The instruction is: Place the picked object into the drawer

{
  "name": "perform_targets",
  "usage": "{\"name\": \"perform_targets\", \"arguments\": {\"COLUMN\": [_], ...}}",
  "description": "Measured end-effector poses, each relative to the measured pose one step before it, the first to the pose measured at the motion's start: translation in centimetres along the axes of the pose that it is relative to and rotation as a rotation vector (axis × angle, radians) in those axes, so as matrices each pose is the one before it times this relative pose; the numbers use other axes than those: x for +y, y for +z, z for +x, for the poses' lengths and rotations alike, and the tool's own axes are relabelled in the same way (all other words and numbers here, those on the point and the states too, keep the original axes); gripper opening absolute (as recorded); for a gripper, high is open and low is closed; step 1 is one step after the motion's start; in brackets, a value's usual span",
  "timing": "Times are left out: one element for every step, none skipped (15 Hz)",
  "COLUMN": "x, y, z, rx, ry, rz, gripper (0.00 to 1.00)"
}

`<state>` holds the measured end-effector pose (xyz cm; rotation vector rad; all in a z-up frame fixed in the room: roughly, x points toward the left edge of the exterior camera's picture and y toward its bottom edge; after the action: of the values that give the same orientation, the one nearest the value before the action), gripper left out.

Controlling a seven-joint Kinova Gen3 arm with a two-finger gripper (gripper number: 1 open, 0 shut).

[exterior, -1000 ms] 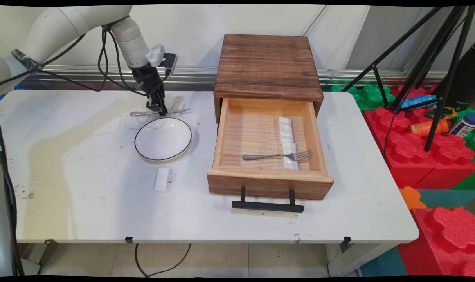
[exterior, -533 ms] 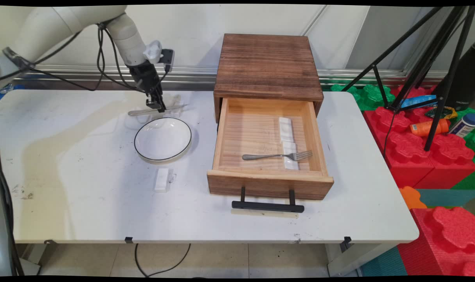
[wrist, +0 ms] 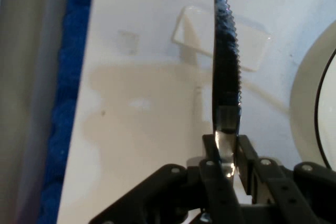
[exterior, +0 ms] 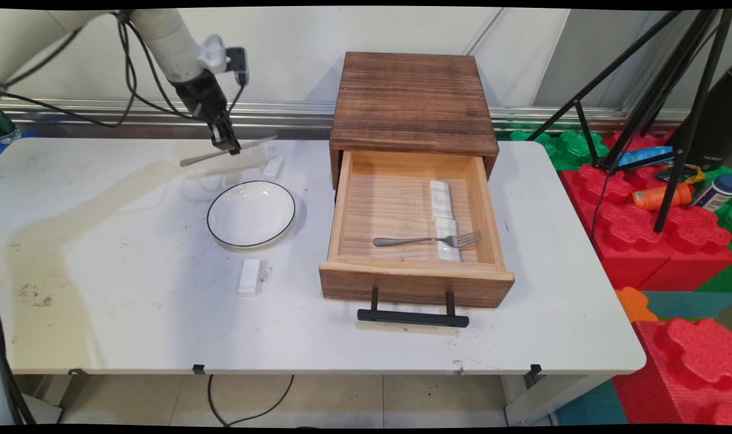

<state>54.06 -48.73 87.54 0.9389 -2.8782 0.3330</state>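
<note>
My gripper (exterior: pixel 226 145) is shut on a metal knife (exterior: pixel 221 152) and holds it in the air above the table's far left part. In the hand view the gripper (wrist: pixel 227 148) clamps the knife (wrist: pixel 226 66) near its middle, and the serrated blade points straight away from the hand. A small white rest (exterior: pixel 273 166) lies on the table just right of the knife; in the hand view this white rest (wrist: pixel 223 38) shows beyond the blade. A white bowl with a black rim (exterior: pixel 251 214) stands in front of the gripper, its edge (wrist: pixel 320 114) at the right of the hand view.
An open wooden drawer (exterior: pixel 415 271) under a dark wooden box (exterior: pixel 411 99) holds a fork (exterior: pixel 429 240) across the front one of two white rests (exterior: pixel 443 217). Another white rest (exterior: pixel 249 276) lies in front of the bowl. Tripod legs (exterior: pixel 661 102) and red foam blocks (exterior: pixel 667 241) stand to the right of the table.
The gripper has risen and moved left with the knife, lifting it off the table and the white rest behind the bowl. The knife now tilts, blade end higher.
</note>
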Motion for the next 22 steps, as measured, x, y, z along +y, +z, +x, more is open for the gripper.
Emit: {"name": "perform_targets", "arguments": {"x": [0.084,0.05,0.097,0.055,0.112,0.089,0.165,0.25,0.317,0.371,0.327,0.447,0.409,0.28,0.46,0.305,0.524,0.343,0.564,0.378,0.591,0.4], "y": [-0.909,-0.593,-0.954,-0.608,-0.944,-0.607,-0.93,-1.061,-1.098,-1.054,-0.859,-0.945,-0.755,-0.465,-0.688,-0.4,-0.555,-0.329,-0.452,-0.266,-0.347,-0.188], "z": [-0.196,-0.126,-0.164,-0.033,0.051,0.081,0.228,0.352,0.488,0.641,0.622,0.891,0.831,0.563,0.83,0.597,0.987,0.635,1.015,0.661,1.018,0.691], "rx": [0.00613,0.00481,0.00872,0.00631,0.01211,0.0085,0.01546,0.01818,0.02076,0.02221,0.01924,0.02322,0.01899,0.01216,0.01759,0.01155,0.01734,0.01106,0.01723,0.01052,0.01678,0.01061], "ry": [-0.01974,-0.01257,-0.01899,-0.01106,-0.01529,-0.00919,-0.0108,-0.0074,-0.0003,0.006,0.00736,0.01269,0.01154,0.00782,0.01248,0.00902,0.01728,0.01168,0.01801,0.01189,0.01611,0.01061], "rz": [0.01464,0.00908,0.01367,0.00852,0.01159,0.00704,0.00777,0.0073,0.00532,0.0021,0.00078,-0.00019,-0.0008,-0.00062,-0.00064,-0.00076,-0.00216,-0.00174,-0.00351,-0.00246,-0.00401,-0.00297], "gripper": [0.0,0.0,0.0,0.0,0.0,0.0,0.0,0.0,0.0,0.0,0.0,0.0,0.0,0.0,0.0,0.0,0.0,0.0,0.0,0.0,0.0,0.0]}}
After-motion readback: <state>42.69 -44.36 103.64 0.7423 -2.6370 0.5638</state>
